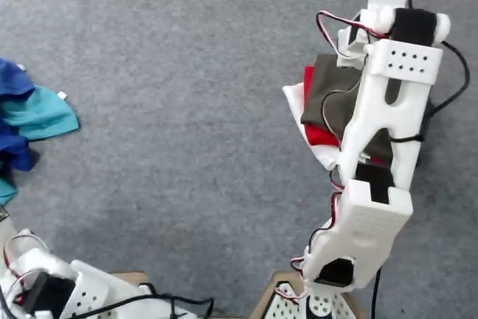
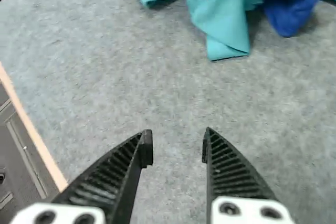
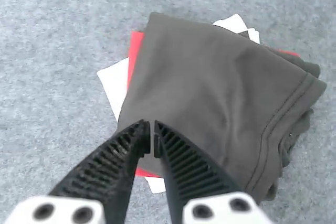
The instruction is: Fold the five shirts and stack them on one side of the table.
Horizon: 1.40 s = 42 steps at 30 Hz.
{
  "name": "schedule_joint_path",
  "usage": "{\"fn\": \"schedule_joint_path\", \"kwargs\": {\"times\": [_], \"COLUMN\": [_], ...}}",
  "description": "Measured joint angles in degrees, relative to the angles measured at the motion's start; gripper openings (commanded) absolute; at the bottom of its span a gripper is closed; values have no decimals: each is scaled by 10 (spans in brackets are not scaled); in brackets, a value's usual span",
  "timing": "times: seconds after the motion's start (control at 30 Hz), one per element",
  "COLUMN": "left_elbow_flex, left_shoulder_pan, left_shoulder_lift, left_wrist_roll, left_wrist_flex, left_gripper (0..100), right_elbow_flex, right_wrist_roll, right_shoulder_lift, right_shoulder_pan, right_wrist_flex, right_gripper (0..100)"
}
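A dark brown folded shirt (image 3: 210,93) lies on top of a red shirt (image 3: 135,51) and a white one (image 3: 113,85), stacked at the table's right side. My right gripper (image 3: 152,130) is shut with nothing in it, well above the brown shirt. In the high view my right arm (image 1: 381,110) covers much of that stack (image 1: 327,87). A teal shirt (image 2: 220,19) and a blue shirt (image 2: 286,1) lie crumpled at the left edge (image 1: 37,113). My left gripper (image 2: 177,145) is open over bare mat, well short of them. The left arm (image 1: 52,289) sits at the front-left corner.
Grey felt (image 1: 187,110) covers the table, with a wide bare stretch between the two shirt piles. The table's wooden front edge (image 2: 26,124) runs close beside my left gripper.
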Motion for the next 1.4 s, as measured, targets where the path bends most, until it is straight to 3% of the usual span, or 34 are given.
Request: {"fn": "schedule_joint_path", "kwargs": {"times": [0.27, 0.5, 0.73, 0.87, 0.97, 1.13, 1.3, 1.4], "left_elbow_flex": [-91, -211, -380, -410, -388, -363, -387, -379], "left_shoulder_pan": [81, 98, 101, 100, 61, 43, 149, 176], "left_shoulder_lift": [33, 98, 306, 440, 509, 515, 457, 433], "left_wrist_roll": [47, 97, 149, 151, 152, 155, 207, 229], "left_wrist_flex": [5, 19, 91, 92, 50, -36, 55, 51], "left_gripper": [178, 178, 173, 173, 173, 173, 178, 198], "right_elbow_flex": [0, 0, 0, 0, 0, 0, 0, 0], "right_wrist_roll": [0, 0, 0, 0, 0, 0, 0, 0], "right_shoulder_lift": [0, 0, 61, 107, 126, 159, 196, 207], "right_shoulder_pan": [-8, -102, -219, -273, -304, -331, -349, -362], "right_wrist_flex": [0, 0, -18, -35, -38, -43, -43, -43], "right_gripper": [21, 21, 21, 21, 21, 21, 21, 21]}}
